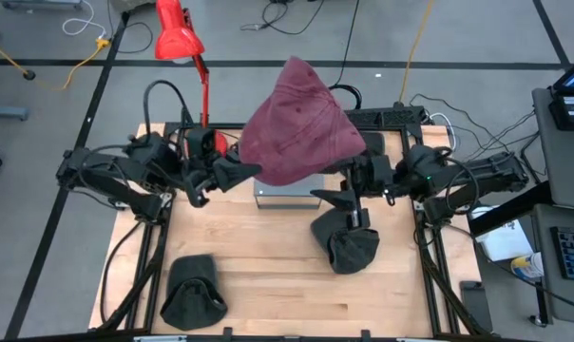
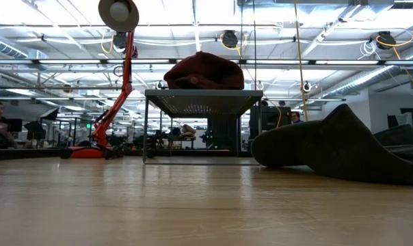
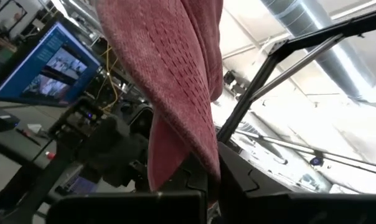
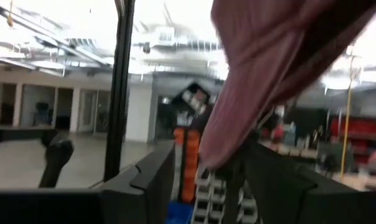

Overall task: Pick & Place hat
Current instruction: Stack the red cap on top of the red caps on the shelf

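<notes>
A dark red hat hangs high above the table's middle, between my two arms. My left gripper is shut on its left edge. My right gripper stands open at the hat's right side. In the right wrist view a lower edge of the hat hangs between that gripper's spread fingers. The hat hides most of the grey metal stand below it. My left gripper pinches the hat's cloth edge between its two fingers, coming from the table's left and slanting upward. One layer or several, I cannot tell. The hat is lifted clear and spreads up and away from the fingers. My right gripper: I cannot tell whether its open fingers touch the hat's edge.
In the low view a dark red hat lies on the stand's top. Two dark hats lie on the wooden table, one right of centre and one at the near left. A red lamp stands at the far left.
</notes>
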Controlling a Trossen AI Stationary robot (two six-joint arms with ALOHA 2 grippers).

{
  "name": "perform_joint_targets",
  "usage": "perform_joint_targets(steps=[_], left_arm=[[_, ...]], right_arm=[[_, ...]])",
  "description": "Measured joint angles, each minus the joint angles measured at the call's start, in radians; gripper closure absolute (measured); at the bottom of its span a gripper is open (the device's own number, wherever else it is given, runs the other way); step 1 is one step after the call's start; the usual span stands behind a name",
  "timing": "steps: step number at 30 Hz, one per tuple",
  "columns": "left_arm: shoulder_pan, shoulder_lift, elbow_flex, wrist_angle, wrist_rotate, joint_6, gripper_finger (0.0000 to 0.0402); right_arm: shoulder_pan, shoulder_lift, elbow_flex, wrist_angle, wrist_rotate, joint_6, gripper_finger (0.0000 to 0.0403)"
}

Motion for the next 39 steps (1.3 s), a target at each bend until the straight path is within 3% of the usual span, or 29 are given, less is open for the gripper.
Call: perform_joint_targets(steps=[7,17,22,31,39], left_arm=[[0.033,-0.095,0.000,-0.142,0.062,-0.010,0.0394],[0.074,-0.222,0.000,-0.383,0.159,0.002,0.0394],[0.076,-0.280,0.000,-0.494,0.161,0.018,0.0394],[0.076,-0.359,0.000,-0.652,0.190,-0.033,0.0394],[0.076,-0.360,0.000,-0.666,0.302,-0.197,0.0394]], right_arm=[[0.003,-0.009,0.000,-0.141,-0.001,0.128,0.0203],[0.003,-0.009,0.000,-0.213,-0.004,0.373,0.0210],[0.003,-0.009,0.000,-0.227,-0.004,0.393,0.0207],[0.003,-0.009,0.000,-0.244,-0.002,0.219,0.0207],[0.003,-0.009,0.000,-0.245,0.037,-0.170,0.0210]])
